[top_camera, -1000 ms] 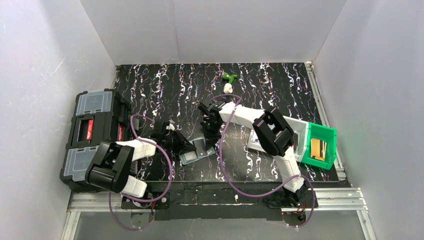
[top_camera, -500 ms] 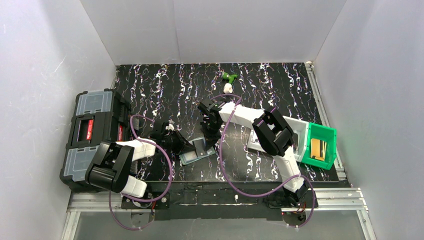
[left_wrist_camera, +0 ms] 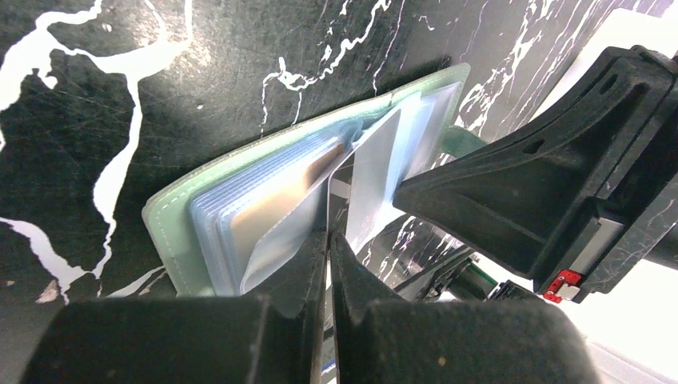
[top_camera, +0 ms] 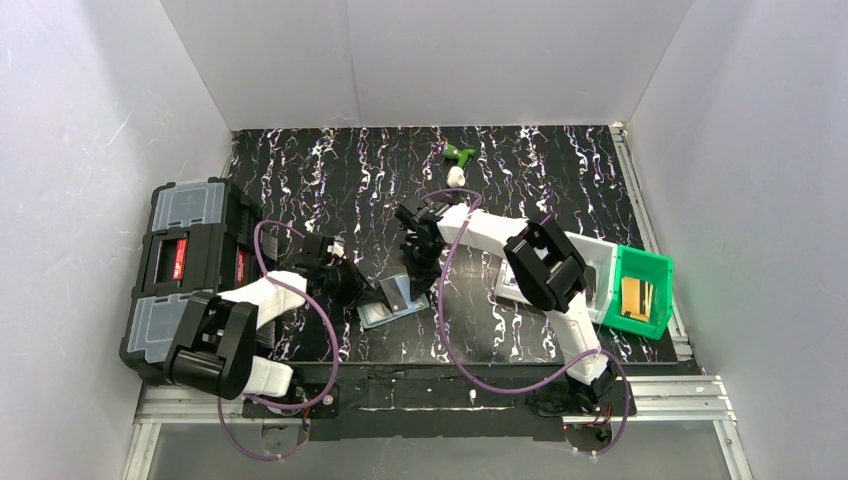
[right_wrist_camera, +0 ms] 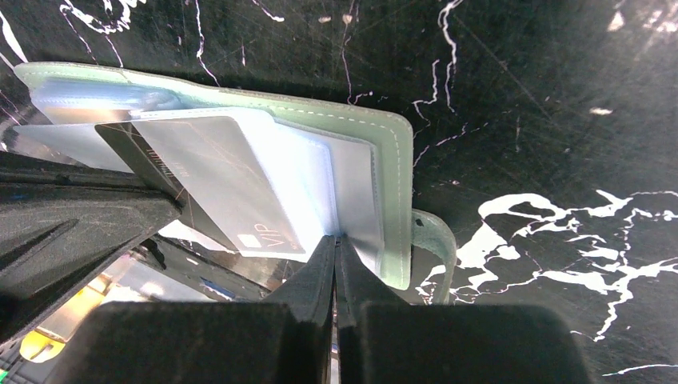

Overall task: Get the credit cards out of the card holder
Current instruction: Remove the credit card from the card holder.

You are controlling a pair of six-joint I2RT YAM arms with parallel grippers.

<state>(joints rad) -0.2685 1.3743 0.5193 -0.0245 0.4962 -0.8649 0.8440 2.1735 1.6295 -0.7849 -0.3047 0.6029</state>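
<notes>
matt card holder (right_wrist_camera: 397, 200), glossy cards (right_wrist_camera: 216, 176) (plast.)

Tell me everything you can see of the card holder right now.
The card holder is a pale green soft wallet with stitched edges, lying open on the black marbled table. Clear plastic sleeves fan up inside; a snap tab loops off one edge. A dark card marked VIP sticks partway out. The right gripper pinches a sleeve edge; the left gripper pinches the dark card.

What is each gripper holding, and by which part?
Left gripper: jaws shut on one end of the dark card. Right gripper: jaws shut on the edge of a clear inner sleeve of the card holder.
</notes>
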